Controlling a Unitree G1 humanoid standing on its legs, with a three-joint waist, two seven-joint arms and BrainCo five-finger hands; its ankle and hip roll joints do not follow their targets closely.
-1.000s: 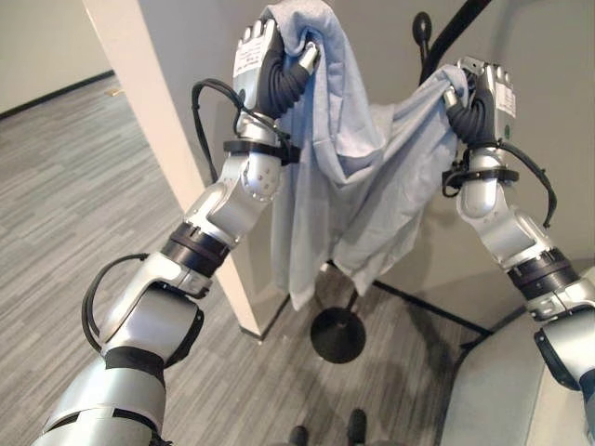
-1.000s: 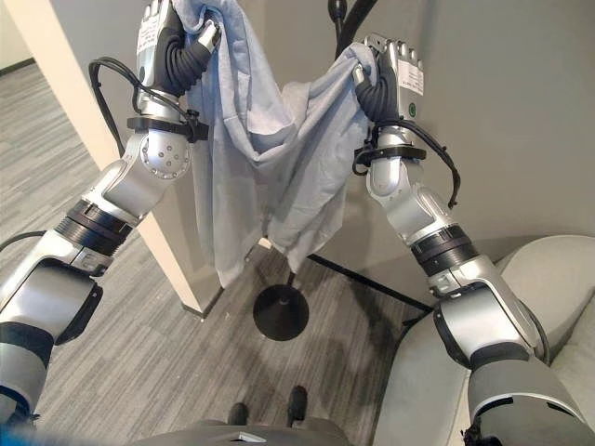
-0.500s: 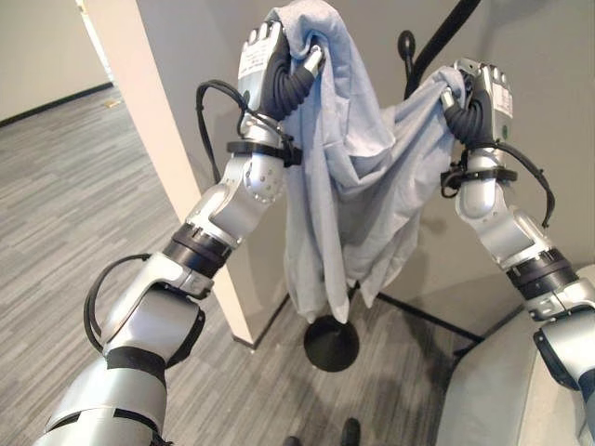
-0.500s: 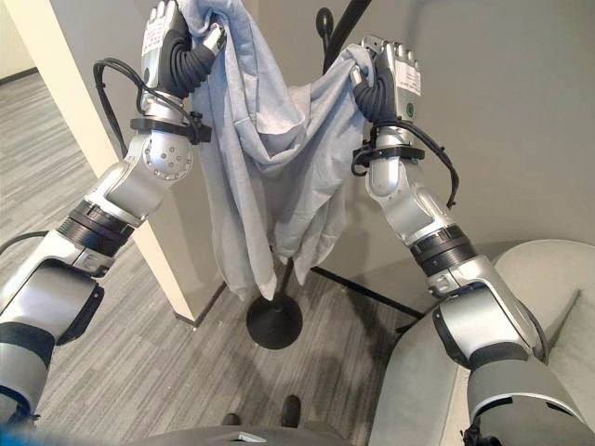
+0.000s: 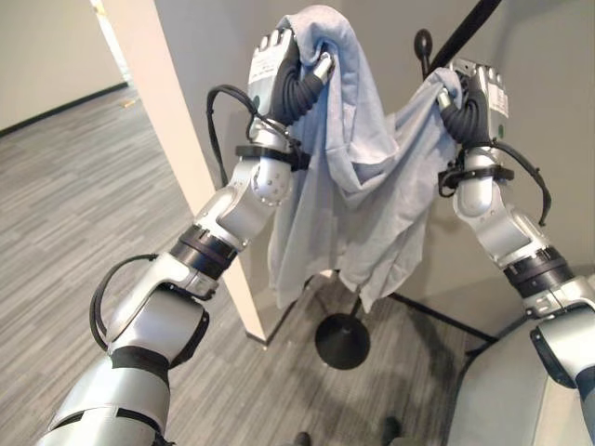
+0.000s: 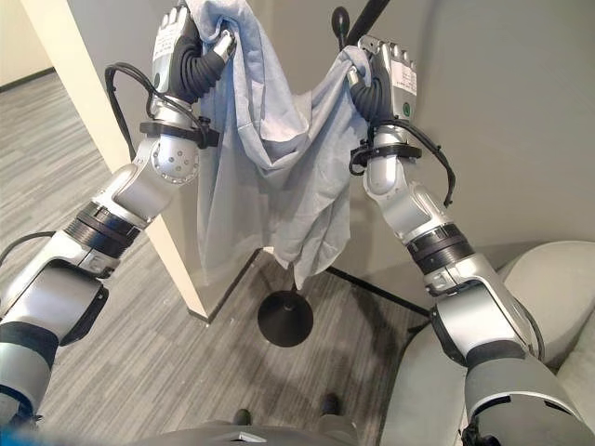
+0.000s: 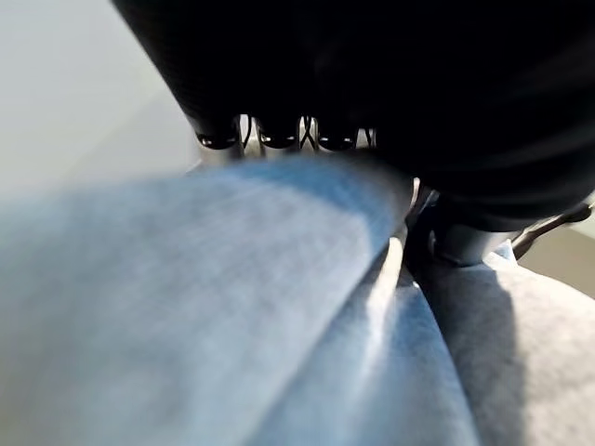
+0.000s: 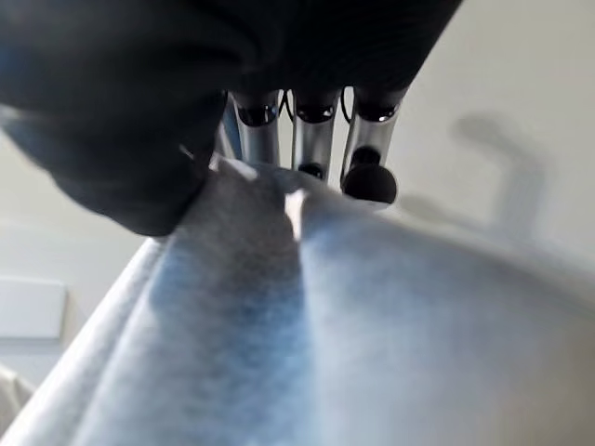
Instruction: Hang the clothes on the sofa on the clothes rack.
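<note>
A pale blue garment hangs spread between my two raised hands, sagging in the middle with its lower edge well above the floor. My left hand is shut on its left top corner, the cloth bunched over the fingers. My right hand is shut on the right top corner, and its fingers curl over the fabric. The black clothes rack stands just behind the garment: a knobbed hook shows between my hands, a slanted arm above, and the round base on the floor below.
A cream wall corner stands close behind my left arm. The grey sofa is at the lower right. Black skirting runs along the foot of the grey wall. Wood-look floor stretches to the left.
Both hands have kept their hold on the garment. The view has shifted slightly, and the cloth's lower edge now hangs wider and a little higher over the rack's base.
</note>
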